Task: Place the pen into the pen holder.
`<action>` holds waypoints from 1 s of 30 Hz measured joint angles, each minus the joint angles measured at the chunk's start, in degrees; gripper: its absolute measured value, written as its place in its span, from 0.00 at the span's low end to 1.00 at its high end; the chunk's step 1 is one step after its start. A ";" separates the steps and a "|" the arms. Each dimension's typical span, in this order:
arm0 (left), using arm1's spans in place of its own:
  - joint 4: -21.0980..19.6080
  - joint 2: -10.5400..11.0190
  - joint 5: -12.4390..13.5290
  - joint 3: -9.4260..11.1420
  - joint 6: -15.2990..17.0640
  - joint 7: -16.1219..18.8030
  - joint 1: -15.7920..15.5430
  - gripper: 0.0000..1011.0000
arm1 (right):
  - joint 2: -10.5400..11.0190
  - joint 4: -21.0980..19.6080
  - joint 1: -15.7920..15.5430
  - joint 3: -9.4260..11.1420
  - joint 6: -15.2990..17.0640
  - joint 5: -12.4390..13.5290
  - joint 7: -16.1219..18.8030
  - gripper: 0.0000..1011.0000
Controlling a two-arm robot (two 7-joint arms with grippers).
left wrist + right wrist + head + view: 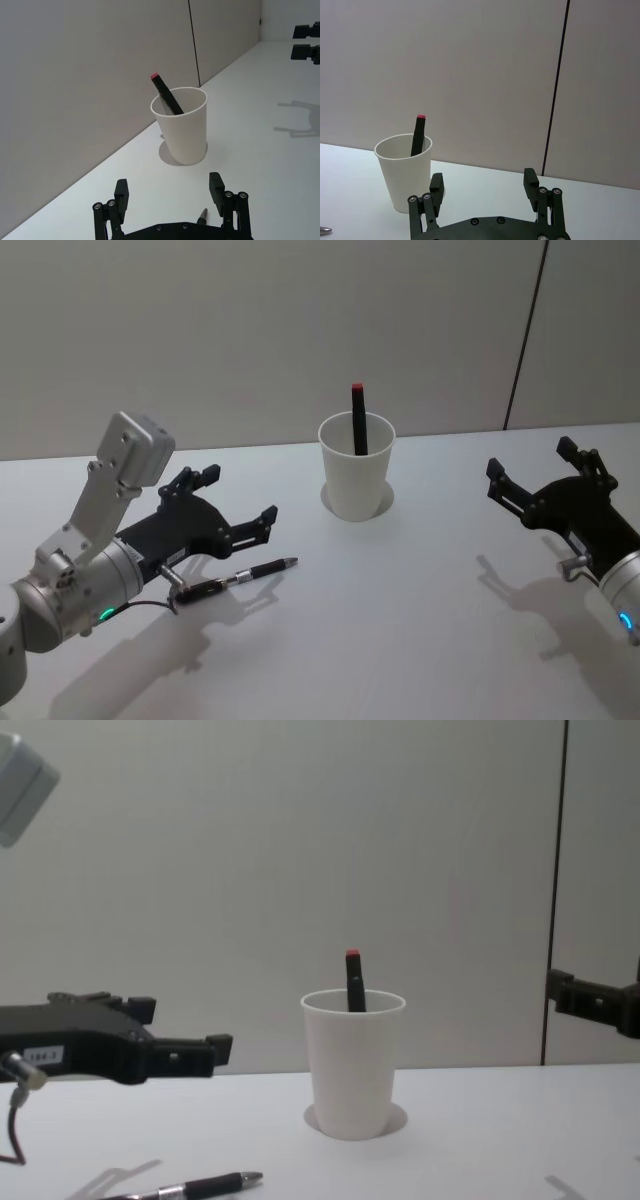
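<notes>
- Pen [245, 574]: dark barrel with a pale metal tip. It lies flat on the table [420, 640] in the lower left of the head view, tip pointing right. Nothing holds it and it is not in the cup.
- Pen holder [355, 480]: a white paper cup, upright at the centre of the frame, up and right of the pen and apart from it. It holds one black marker [358, 430] with a red end, leaning on the rim.
- Left claw [240, 495]: mine, released, fingers spread wide with nothing between them. It hovers just up-frame of the pen. In the chest view it hangs above the pen with a gap.
- Right claw [530, 458]: mine, released and empty, parked at the right edge, well apart from pen and cup.
- Step in hand, as I judge it: the approach to the grasp. The task has hardly begun, since no lift or carry is done.
- Next move calls for:
  - bringing the left claw down over the mid-barrel with the fingers straddling it, and clenching;
  - then lifting, carrying the pen to the cup, tipping it upright and clearing the rim and the marker.
- Hard to make out:
  - The pen's rear end sits close under my left wrist and its cable.
  - In the left wrist view the tip peeks past the claw's body, which hides the barrel.
  - The marker's lower part is hidden in the cup.
  - How high the left claw sits above the table is uncertain.
</notes>
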 joint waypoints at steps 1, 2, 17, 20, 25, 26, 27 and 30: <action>-0.04 0.44 -0.19 -0.16 0.60 -0.80 0.10 0.99 | 0.00 0.00 0.00 0.00 0.00 0.00 0.00 0.99; -0.04 0.44 -0.19 -0.16 0.60 -0.80 0.10 0.99 | 0.00 0.00 0.00 0.00 0.00 0.00 0.00 0.99; 0.70 2.37 -1.09 -0.52 3.59 -6.04 0.82 0.99 | 0.00 0.00 0.00 0.00 0.00 0.00 0.00 0.99; 1.11 2.51 -1.14 -0.47 4.16 -7.02 0.89 0.99 | 0.00 0.00 0.00 0.00 0.00 0.00 0.00 0.99; 2.02 2.52 -1.13 -0.22 4.99 -8.27 0.85 0.99 | 0.00 0.00 0.00 0.00 0.00 0.00 0.00 0.99; 2.14 2.49 -1.10 -0.19 5.10 -8.37 0.82 0.99 | 0.00 0.00 0.00 0.00 0.00 0.00 0.00 0.99; 2.29 2.46 -1.07 -0.16 5.23 -8.50 0.78 0.99 | 0.00 0.00 0.00 0.00 0.00 0.00 0.00 0.99; 2.93 2.26 -0.87 0.01 5.61 -8.78 0.61 0.99 | 0.00 0.00 0.00 0.00 0.00 0.00 0.00 0.99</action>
